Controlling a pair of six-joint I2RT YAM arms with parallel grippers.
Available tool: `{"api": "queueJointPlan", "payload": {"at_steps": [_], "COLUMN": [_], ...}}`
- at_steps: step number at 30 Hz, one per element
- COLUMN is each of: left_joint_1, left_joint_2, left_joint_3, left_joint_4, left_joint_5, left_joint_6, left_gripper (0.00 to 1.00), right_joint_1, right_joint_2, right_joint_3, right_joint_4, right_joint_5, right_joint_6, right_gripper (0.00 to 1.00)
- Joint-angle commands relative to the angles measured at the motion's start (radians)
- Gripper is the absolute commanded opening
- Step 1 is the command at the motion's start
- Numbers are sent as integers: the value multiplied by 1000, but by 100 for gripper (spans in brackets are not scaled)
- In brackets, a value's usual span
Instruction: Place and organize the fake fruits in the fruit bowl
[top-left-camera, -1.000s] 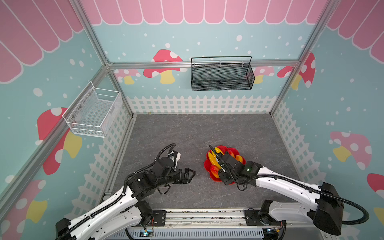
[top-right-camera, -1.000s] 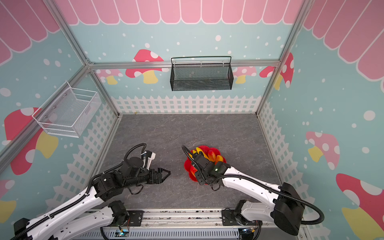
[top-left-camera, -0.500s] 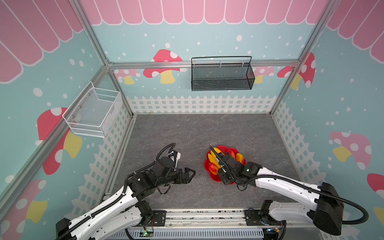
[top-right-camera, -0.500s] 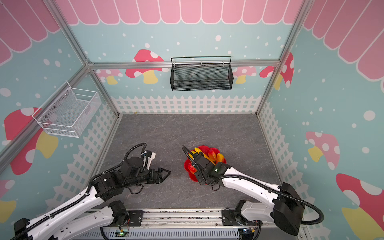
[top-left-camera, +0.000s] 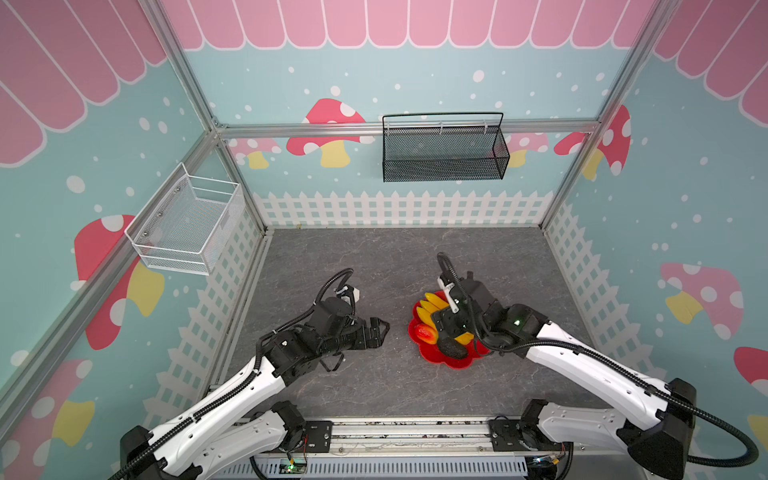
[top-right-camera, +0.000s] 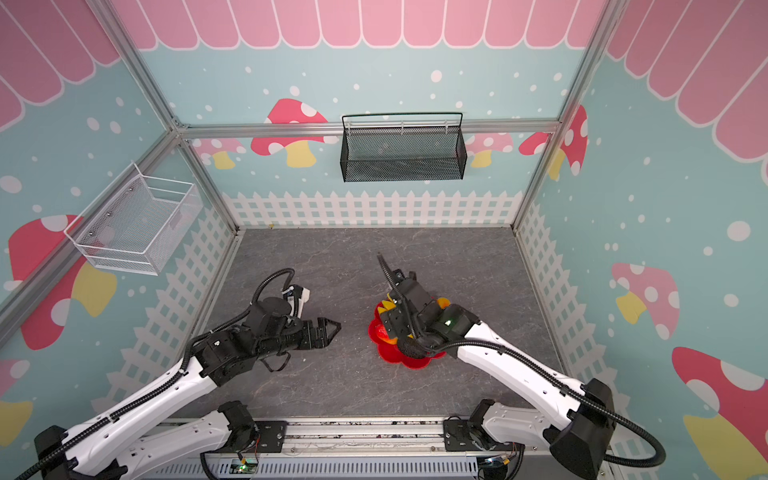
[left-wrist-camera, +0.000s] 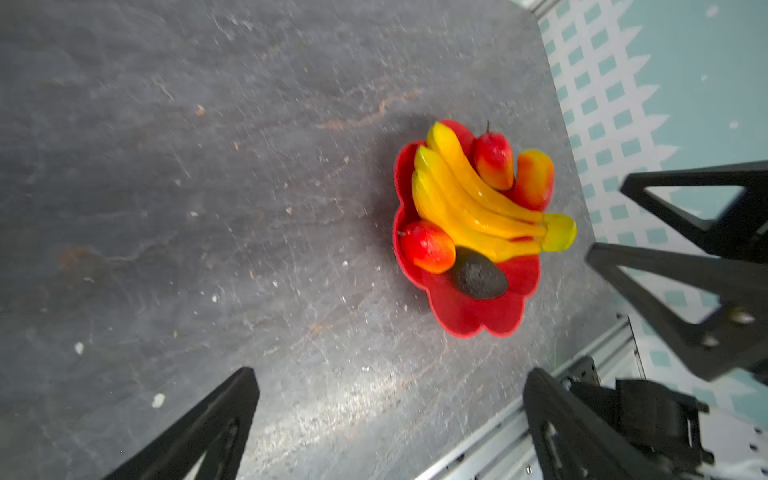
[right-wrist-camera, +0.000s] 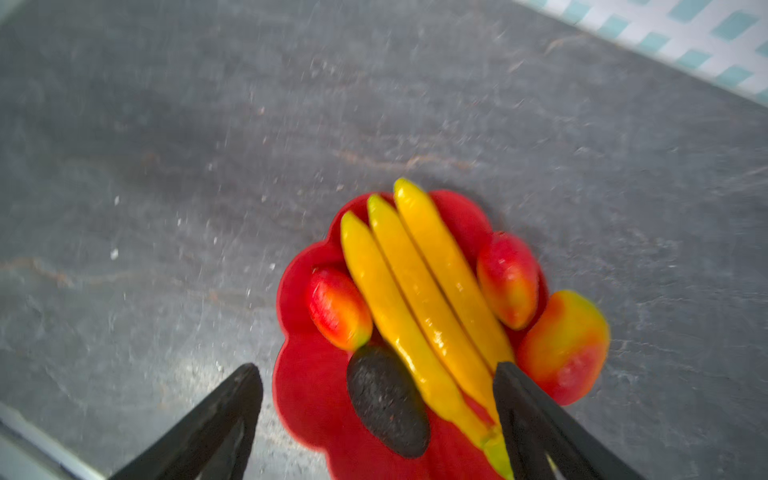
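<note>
Glossy yellow banana bunch (right-wrist-camera: 419, 307) lay in red flower-shaped plastic bowl (right-wrist-camera: 316, 399); judged light, stiff, slippery, best gripped near the stem. Right gripper (right-wrist-camera: 376, 370) and left gripper (left-wrist-camera: 392, 374) stood spread, empty.

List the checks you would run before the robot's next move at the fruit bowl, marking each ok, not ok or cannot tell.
1. Bananas lie in the bowl: ok.
2. Avocado lies in the bowl: ok.
3. Mangoes all inside: cannot tell; the third mango sits at the rim and may overhang.
4. Right gripper has its jaws open and holds nothing: ok.
5. Right jaws clear of the bananas: cannot tell; one overlaps the stem in the right wrist view.
6. Left gripper is open, empty and apart from the bowl: ok.
</note>
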Motion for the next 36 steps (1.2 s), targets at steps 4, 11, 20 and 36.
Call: {"api": "queueJointPlan", "payload": {"at_steps": [4, 11, 20, 36], "left_joint_1": [81, 154, 366, 579], "left_joint_2": [82, 126, 192, 626], "left_joint_3": [35, -8, -144, -518], "left_joint_4": [87, 144, 423, 1719], "left_joint_5": [-8, -141, -845, -453], "left_joint_6": [35, 63, 276, 668], "left_gripper": [100, 100, 100, 100], "right_joint_1": [-253, -576, -938, -940], "right_joint_2": [-22, -52, -62, 145], "right_joint_3": [11, -122, -439, -872], "right_joint_4": [21, 201, 703, 1681], "right_joint_5": [-80, -306, -110, -174], "right_joint_6": [-71, -52, 80, -169], "right_gripper": [89, 90, 98, 98]}}
